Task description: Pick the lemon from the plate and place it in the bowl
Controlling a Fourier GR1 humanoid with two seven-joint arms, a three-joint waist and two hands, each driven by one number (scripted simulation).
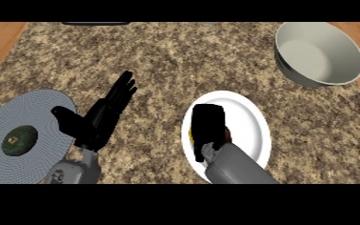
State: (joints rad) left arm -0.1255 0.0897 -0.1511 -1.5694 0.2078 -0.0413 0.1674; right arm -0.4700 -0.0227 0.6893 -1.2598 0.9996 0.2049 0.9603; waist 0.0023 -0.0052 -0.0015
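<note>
Fingers (208, 111) of the right hand (209, 129) curl over the mostly hidden lemon (190, 134) on the plate (250, 119).

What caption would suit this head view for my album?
Right hand covers lemon on white plate; bowl stands beyond, left hand open.

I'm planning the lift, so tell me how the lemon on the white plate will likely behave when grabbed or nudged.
The lemon shows only as a yellow sliver beside the right hand, so it is probably small and light. On the flat white plate it may roll if nudged. The deep walls of the bowl should contain it.
</note>
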